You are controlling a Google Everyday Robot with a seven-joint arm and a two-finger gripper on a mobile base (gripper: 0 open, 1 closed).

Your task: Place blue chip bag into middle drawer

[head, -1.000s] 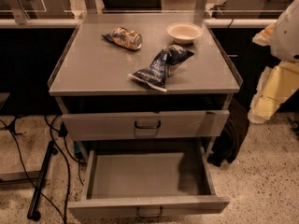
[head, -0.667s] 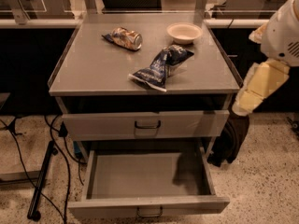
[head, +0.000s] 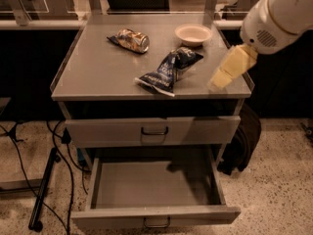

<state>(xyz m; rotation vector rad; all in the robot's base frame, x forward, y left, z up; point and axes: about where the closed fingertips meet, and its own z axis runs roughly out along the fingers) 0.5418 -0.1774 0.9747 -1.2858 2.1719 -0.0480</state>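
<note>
We see gripper (head: 229, 68) near desk (head: 98, 67) front-right corner, open or closed we cannot tell, bag (head: 168, 68) ungrasped mid-desk, drawer (head: 151, 190) pulled out ready for it.

Finding: no text, brand, number or sign can be read anywhere in the view.

Bag (head: 168, 68), lying near the front edge of the bench (head: 98, 72), right of centre: white lettering runs across the dark blue foil. The characters are too small and blurred to make out, so no word or brand can be established.

Can (head: 131, 39), toward the back left corner: mottled print on shiny gold-brown metal. No characters can be distinguished.

Gripper (head: 218, 82), hanging over the front right corner of the bench: pale yellow surface, nothing legible on it.
</note>
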